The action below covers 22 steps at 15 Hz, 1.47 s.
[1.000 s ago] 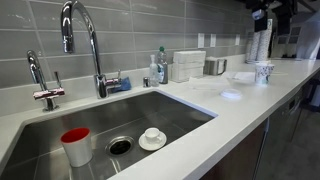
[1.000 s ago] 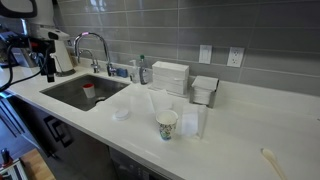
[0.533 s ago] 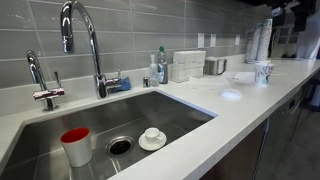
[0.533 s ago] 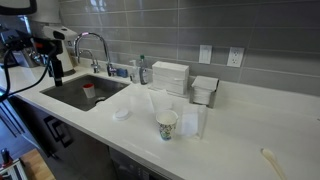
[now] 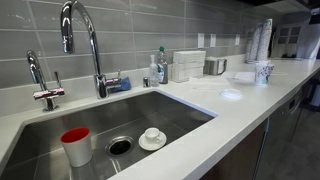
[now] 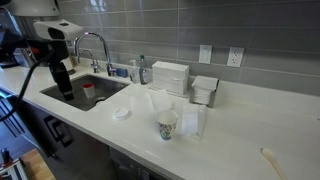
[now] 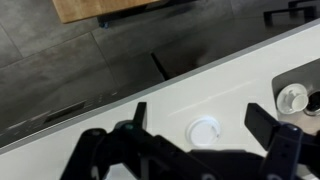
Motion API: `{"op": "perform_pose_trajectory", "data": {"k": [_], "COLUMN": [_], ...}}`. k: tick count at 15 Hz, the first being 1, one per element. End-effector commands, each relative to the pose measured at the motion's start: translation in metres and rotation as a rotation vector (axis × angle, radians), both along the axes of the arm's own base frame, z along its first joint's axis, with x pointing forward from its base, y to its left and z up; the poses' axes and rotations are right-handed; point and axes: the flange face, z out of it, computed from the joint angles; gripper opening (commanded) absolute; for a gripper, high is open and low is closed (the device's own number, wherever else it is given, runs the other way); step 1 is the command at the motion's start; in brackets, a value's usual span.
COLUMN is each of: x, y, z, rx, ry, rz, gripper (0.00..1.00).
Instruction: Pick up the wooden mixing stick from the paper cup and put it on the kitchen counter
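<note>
The paper cup (image 6: 167,124) stands upright near the front edge of the kitchen counter (image 6: 240,120), where it stood a second ago. From my screens it is too small for me to make out the wooden mixing stick in it. In the exterior view taken from the sink end, the same cup (image 5: 263,72) sits far down the counter, just below the tall stack of cups (image 5: 262,40). What has changed is the arm. In an exterior view it has swung in from the left edge, so the gripper (image 6: 63,90) now hangs over the near rim of the sink (image 6: 75,97), well apart from the cup. Seen from the sink end, the dark bit of arm that showed in the top right corner a second ago has left the frame. In the wrist view the gripper (image 7: 195,112) has its jaws spread wide with nothing between them. It looks down on bare white counter, with a round white disc (image 7: 203,131) lying flat just below the gap. A corner of the sink shows at the right edge of that view. That disc (image 6: 122,113) lies on the counter between the sink and the paper cup. The red-rimmed cup (image 5: 76,145) stands in the sink basin as before. Nothing else on the counter has shifted.
</note>
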Motion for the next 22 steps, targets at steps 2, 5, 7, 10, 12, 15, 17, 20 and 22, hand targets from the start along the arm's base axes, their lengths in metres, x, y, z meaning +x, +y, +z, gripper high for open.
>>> {"op": "perform_pose_trajectory", "data": {"k": [2, 5, 7, 10, 12, 15, 17, 20, 22], "x": [-0.008, -0.009, -0.009, -0.008, -0.008, -0.002, 0.018, 0.055, 0.079], "y": [-0.071, -0.074, -0.086, -0.087, -0.087, -0.091, -0.102, -0.118, -0.125], "z": [0.007, 0.012, 0.011, 0.01, 0.01, 0.01, 0.006, -0.006, -0.012], "rx": [-0.066, -0.044, -0.039, -0.038, -0.038, -0.038, -0.033, -0.052, -0.069], "ry": [-0.135, -0.18, -0.21, -0.211, -0.211, -0.169, -0.142, -0.121, -0.129], "rz": [-0.122, -0.155, -0.186, -0.193, -0.194, -0.234, -0.33, -0.488, -0.592], "gripper": [1.0, 1.0, 1.0, 1.0, 1.0, 1.0, 1.0, 1.0, 1.0]}}
